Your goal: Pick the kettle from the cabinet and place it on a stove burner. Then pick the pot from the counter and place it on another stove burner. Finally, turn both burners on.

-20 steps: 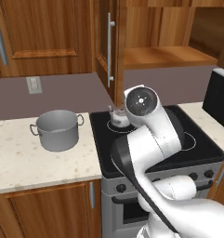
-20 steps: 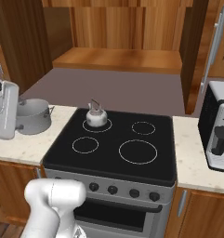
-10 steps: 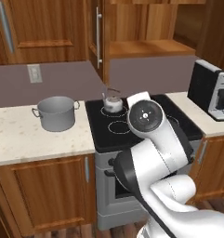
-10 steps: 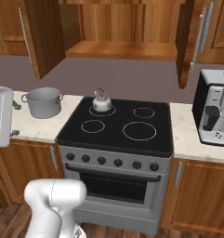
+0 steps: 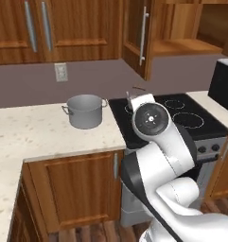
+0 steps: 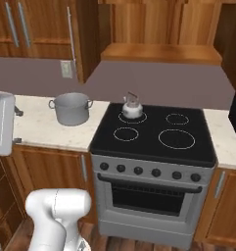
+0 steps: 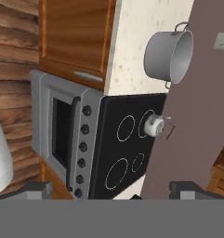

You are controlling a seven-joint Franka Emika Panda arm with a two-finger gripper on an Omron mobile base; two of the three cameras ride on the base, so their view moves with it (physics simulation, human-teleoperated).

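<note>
My base has backed off and slid left, so stove [image 6: 153, 135] and pot [image 6: 71, 108] sit further away; the small shiny kettle [image 6: 132, 107] stands upright on the back-left burner [image 6: 132, 116]; the grey lidless pot stands left of it on the speckled counter [image 6: 41, 128]; my gripper [image 7: 111, 188] hangs wide apart, holding nothing; cabinet door [image 5: 137, 35] open above; brown backsplash behind.

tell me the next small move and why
Probably drive the base left and reach the open gripper toward the pot. The kettle already sits on the back left burner, while the pot is on the counter, left of the stove, with the gripper far from it.
</note>
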